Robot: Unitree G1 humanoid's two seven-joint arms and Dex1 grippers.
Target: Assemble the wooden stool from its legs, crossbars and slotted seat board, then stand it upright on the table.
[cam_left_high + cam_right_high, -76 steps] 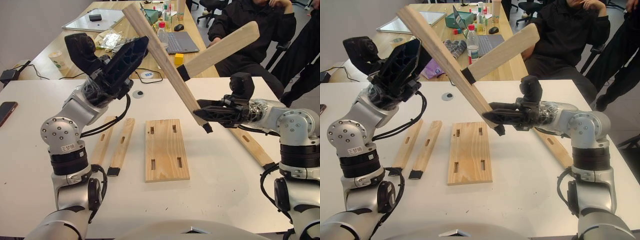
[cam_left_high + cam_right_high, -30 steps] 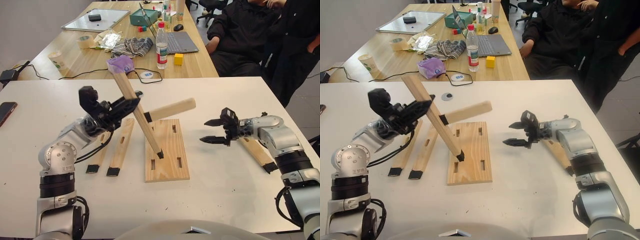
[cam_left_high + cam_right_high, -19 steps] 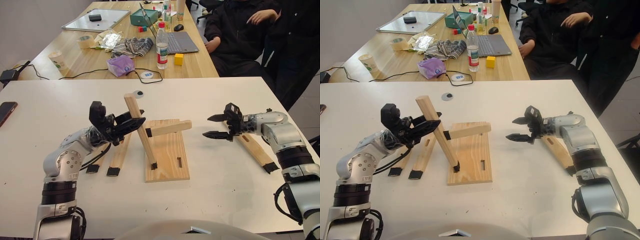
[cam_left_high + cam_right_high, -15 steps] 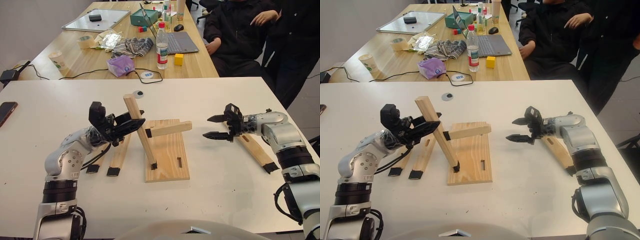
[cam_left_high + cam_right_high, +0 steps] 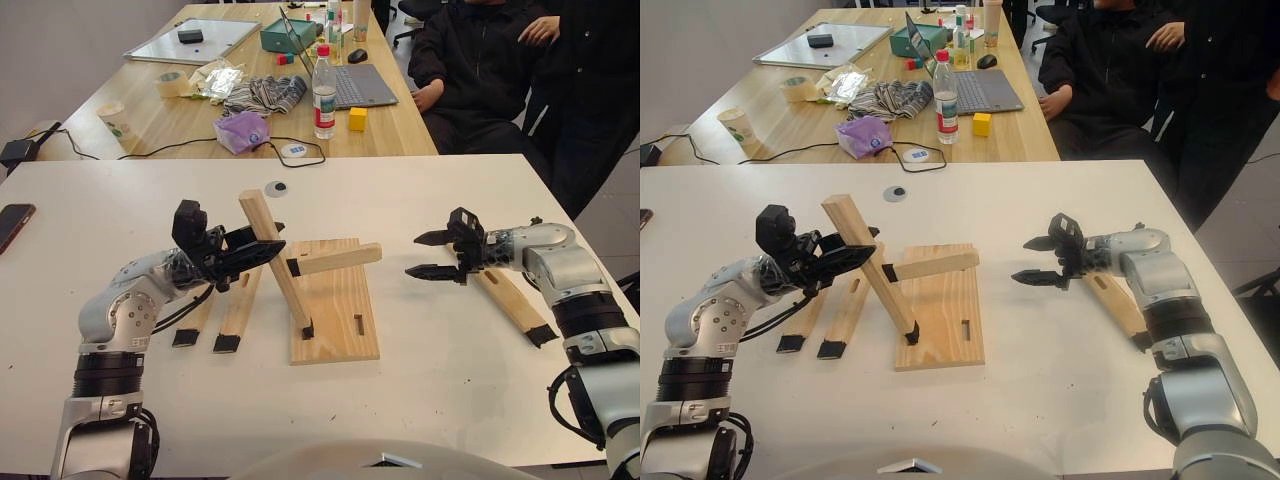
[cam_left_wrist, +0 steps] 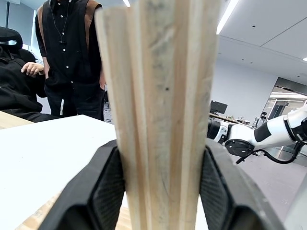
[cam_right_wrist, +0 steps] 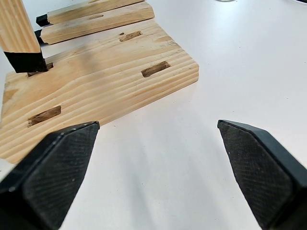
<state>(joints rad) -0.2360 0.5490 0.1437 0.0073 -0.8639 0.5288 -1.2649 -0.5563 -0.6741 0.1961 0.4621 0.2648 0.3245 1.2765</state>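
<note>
The slotted seat board (image 5: 335,305) lies flat mid-table. A wooden leg (image 5: 275,260) with a crossbar (image 5: 338,259) joined to its side leans over the board, its black-tipped foot (image 7: 23,60) resting at a near-left slot. My left gripper (image 5: 252,252) is shut on the leg's upper part, and its fingers (image 6: 103,191) press the wood (image 6: 160,120) from both sides. Right of the board, my right gripper (image 5: 432,255) hovers open and empty, above the end of another leg (image 5: 512,302) lying on the table. Two more legs (image 5: 238,308) lie left of the board.
A phone (image 5: 10,225) lies at the table's left edge and a small white disc with a black spot (image 5: 275,188) behind the board. The wooden desk (image 5: 150,110) behind carries a laptop, a bottle and clutter. One person sits and another stands beyond the far right corner.
The left arm brought the leg with its crossbar down from the air onto the board. My right gripper let go of the leg and drew back right, open. Lately the leg's top tipped slightly left.
</note>
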